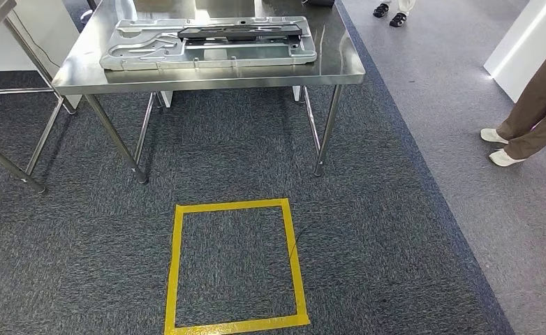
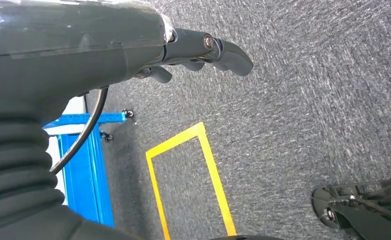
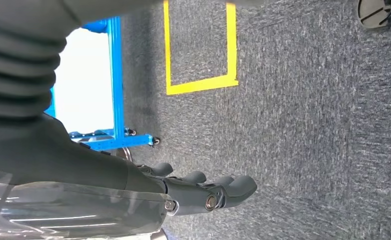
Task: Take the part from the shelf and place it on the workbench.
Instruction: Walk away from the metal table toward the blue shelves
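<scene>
Steel workbench (image 1: 340, 66) bears grey part (image 1: 207, 43) — both robot hands (image 2: 203, 52) (image 3: 208, 192) empty, fingers loosely apart.

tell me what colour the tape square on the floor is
Yellow; the tape square shows best in the head view.

Bright even light, glare on workbench (image 1: 340, 49)
</scene>
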You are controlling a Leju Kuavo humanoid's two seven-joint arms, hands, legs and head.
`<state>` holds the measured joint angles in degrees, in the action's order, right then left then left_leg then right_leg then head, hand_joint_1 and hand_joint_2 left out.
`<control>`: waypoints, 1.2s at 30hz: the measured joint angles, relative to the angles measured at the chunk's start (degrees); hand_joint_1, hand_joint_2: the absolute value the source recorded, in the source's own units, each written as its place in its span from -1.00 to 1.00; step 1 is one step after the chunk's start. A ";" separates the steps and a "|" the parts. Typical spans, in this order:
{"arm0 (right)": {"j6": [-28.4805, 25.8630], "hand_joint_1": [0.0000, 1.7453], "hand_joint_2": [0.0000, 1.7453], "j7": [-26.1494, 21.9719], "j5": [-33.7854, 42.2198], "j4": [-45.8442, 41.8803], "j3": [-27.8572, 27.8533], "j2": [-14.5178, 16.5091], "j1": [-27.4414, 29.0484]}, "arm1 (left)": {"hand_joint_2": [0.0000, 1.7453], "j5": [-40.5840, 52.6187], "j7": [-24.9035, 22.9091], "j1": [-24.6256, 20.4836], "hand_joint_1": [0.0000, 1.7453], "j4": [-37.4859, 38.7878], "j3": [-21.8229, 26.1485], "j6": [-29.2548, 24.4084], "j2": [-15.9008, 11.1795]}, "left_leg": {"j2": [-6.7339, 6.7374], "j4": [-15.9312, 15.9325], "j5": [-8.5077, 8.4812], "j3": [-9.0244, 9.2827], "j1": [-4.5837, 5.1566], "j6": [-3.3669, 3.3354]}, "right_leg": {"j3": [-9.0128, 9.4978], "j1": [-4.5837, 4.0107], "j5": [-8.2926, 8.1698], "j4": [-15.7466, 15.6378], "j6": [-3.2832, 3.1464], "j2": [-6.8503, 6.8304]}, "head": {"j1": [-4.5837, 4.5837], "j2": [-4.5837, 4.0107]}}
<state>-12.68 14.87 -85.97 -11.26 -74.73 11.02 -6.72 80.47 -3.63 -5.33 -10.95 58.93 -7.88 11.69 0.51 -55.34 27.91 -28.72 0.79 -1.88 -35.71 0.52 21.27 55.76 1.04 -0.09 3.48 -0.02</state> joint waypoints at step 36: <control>-0.06 -1.00 1.00 1.77 0.97 0.08 -0.02 0.10 -0.06 | -1.00 1.29 0.84 -0.01 -1.00 0.00 -1.42 0.60 0.02 | 0.10 -4.69 -1.42 -6.14 -1.44 3.03 | 3.76 0.74 5.73 2.31 -1.43 0.19 | 0.01 0.00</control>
<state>-12.74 16.63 -85.00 -11.18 -74.75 11.11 -6.78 81.76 -2.80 -5.34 -10.95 57.51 -7.28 11.72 0.61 -60.03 26.49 -34.87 -0.65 1.15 -31.95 1.26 27.00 58.06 -0.38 0.10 3.48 -0.02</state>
